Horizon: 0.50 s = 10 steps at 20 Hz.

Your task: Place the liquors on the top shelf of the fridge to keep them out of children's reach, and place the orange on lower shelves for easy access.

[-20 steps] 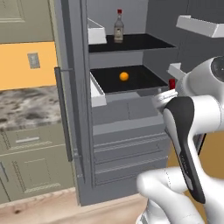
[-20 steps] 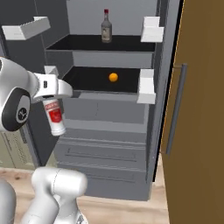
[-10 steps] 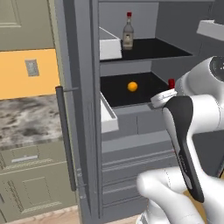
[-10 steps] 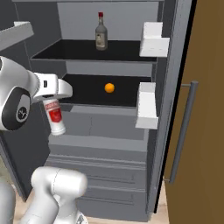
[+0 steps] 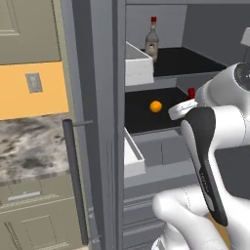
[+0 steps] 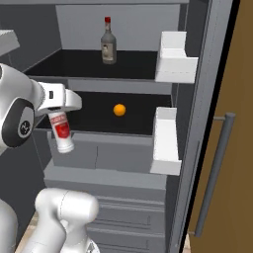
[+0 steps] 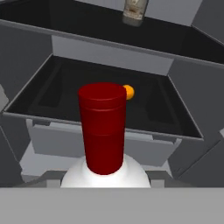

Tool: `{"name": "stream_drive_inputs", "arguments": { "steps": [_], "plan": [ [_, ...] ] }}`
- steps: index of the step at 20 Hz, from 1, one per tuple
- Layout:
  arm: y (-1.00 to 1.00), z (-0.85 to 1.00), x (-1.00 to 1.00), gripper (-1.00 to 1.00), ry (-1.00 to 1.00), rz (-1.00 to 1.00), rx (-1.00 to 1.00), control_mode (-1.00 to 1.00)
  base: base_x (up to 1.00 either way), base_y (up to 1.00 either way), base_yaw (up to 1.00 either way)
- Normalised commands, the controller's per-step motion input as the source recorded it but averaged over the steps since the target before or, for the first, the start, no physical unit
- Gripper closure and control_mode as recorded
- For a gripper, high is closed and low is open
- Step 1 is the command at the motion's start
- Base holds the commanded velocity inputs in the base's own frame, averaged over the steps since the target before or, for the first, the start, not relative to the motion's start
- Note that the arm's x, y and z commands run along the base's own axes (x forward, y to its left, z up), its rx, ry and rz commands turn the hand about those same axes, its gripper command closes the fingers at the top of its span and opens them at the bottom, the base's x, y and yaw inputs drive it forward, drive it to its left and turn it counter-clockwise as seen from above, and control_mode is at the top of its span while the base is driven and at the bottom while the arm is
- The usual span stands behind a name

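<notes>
My gripper (image 6: pixel 58 114) is shut on a liquor bottle (image 6: pixel 63 134) in front of the open fridge (image 6: pixel 123 20), at the left of its lower shelf (image 6: pixel 138 123). The bottle's red cap (image 7: pixel 103 127) rises in the hand view and shows above the gripper (image 5: pixel 184 107) as a red cap (image 5: pixel 191 93) in the left base view. A second liquor bottle (image 6: pixel 108 47) stands upright on the top shelf (image 6: pixel 74 69). The orange (image 6: pixel 119 109) lies on the black lower shelf, and also appears just behind the cap as the orange (image 7: pixel 128 91).
White door bins (image 6: pixel 175 57) (image 6: pixel 165 141) hang on the open right door, others (image 5: pixel 136 66) (image 5: pixel 131 156) on the left door. Grey drawers (image 6: pixel 108 155) sit under the lower shelf. Dark bar handles (image 5: pixel 75 180) (image 6: pixel 215 173) flank the opening. A marbled counter (image 5: pixel 29 151) lies left.
Both base views have closed in on the fridge, so its shelves look larger and nearer. The gripper still holds the bottle the same way.
</notes>
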Motion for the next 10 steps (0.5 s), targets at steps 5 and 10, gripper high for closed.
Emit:
{"name": "stream_drive_inputs", "arguments": {
  "steps": [5, 10],
  "plan": [
    [0.0, 0.0, 0.0, 1.0, 0.0, 0.0, 0.0, 1.0, 0.44, -0.25, 0.0],
    [-0.09, 0.0, 0.03, 1.0, 0.0, 0.0, 0.03, -1.0, 0.14, -0.16, 0.0]
  ]
}}
